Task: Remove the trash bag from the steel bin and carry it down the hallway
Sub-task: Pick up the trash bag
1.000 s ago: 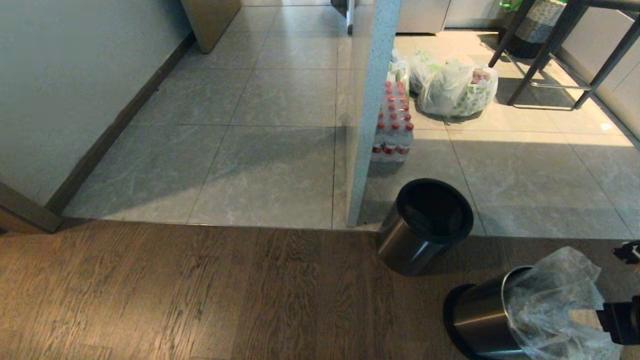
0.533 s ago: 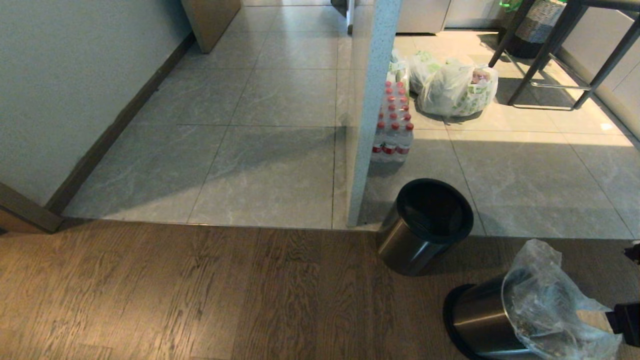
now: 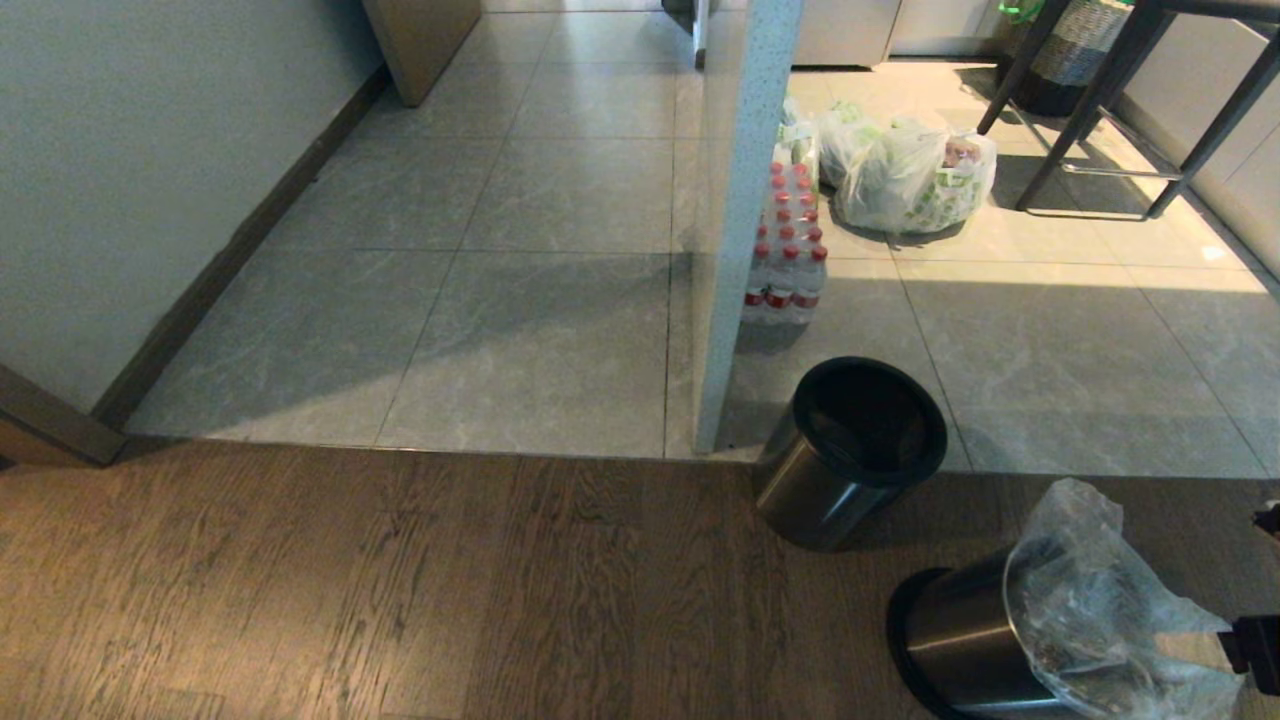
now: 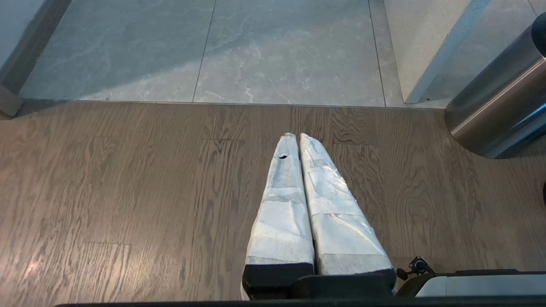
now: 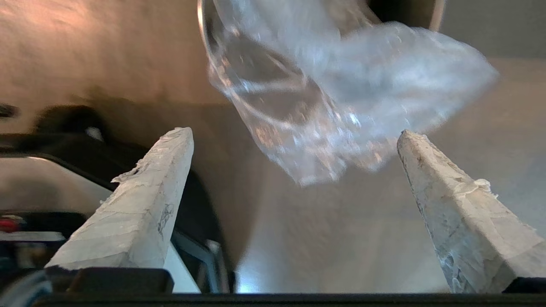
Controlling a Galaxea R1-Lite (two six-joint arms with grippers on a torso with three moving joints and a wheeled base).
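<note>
Steel bin (image 3: 955, 640) upright on the wooden floor (image 3: 400, 590) near that floor's right end, mouth up; trash bag (image 3: 1100, 610) bulging out of the mouth, crinkled and translucent, lower part still inside the rim. Just beyond, at the seam between wood and grey tiles (image 3: 560, 340), a second steel cylinder with a matte black inside (image 3: 850, 450), close beside the bin yet apart; a white speckled post (image 3: 740, 220) at its far left; a shrink-wrapped pack of red-capped bottles (image 3: 790, 250) behind the post; further off, white bags with green print (image 3: 910, 175) and dark stool legs (image 3: 1100, 110).

In the head view, only a pale finger and dark parts of the right gripper at the right margin, level with the bag. In the right wrist view, right gripper (image 5: 294, 132) with fingers (image 5: 145, 200) spread wide and released, bag (image 5: 332, 98) hanging between and beyond the tips, blurred, touching neither so far as visible. In the left wrist view, left gripper (image 4: 297, 135) parked above bare wood, fingers (image 4: 281, 204) pressed together on nothing; curved wall of the black-lined cylinder (image 4: 499, 102) at that picture's edge.
</note>
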